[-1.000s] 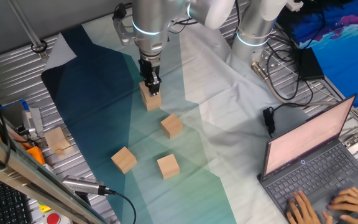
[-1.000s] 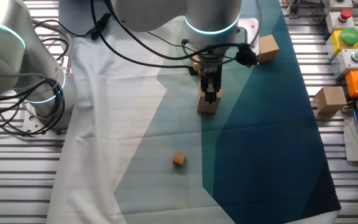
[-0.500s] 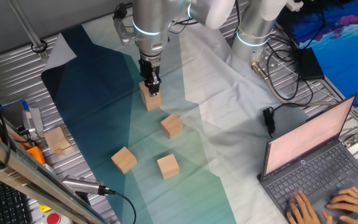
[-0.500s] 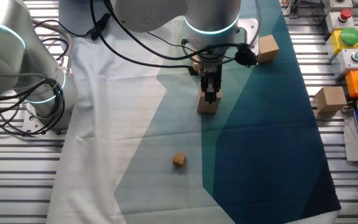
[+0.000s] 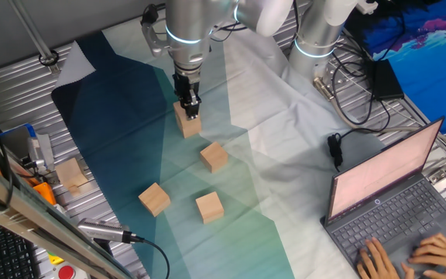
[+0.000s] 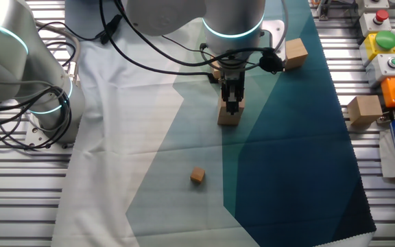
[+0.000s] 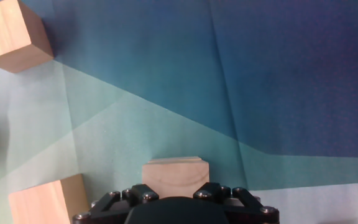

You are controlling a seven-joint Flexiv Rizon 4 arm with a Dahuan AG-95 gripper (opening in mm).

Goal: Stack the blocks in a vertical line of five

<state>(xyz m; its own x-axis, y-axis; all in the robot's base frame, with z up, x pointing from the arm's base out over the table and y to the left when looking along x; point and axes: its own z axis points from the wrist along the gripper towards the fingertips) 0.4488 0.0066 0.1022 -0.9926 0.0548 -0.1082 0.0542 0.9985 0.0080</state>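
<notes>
Status: gripper (image 5: pixel 188 108) is down on one block (image 5: pixel 187 126), which sits on another block. The fingers straddle its top. You can't tell from any view whether they are clamped or only resting apart, so treat the grip as unconfirmed. There is a stack already, under the gripper; every other block in view is single, on the cloth.

Risks:
- If the grip is shallow or off-centre, the block may tilt or slip on lift. In the hand view the block (image 7: pixel 174 174) looks centred under the fingers, but little of it is covered.
- The cloth is creased and soft. A stack base placed on a fold may lean, and a lean gets worse w/ each added block.
- Loose blocks (image 5: pixel 209 208) lie toward the laptop (image 5: pixel 393 209) side of the block, the closest just beside it. A low sideways move that way could knock it.
- You count five blocks in one fixed view, two of them in the stack.

Room and edges:
- Away from the loose blocks there is open cloth beyond the block, w/ only a small cube (image 6: pixel 197 176) well apart.
- To one side of the block, the cloth edge and slatted table (image 5: pixel 22 85) are near. A pale cube (image 5: pixel 72 174) sits off the cloth there; not yours.
- The second arm's base (image 5: pixel 316 39) stands well apart on the other side.
- Judgement: straight up is the safest exit.
</notes>
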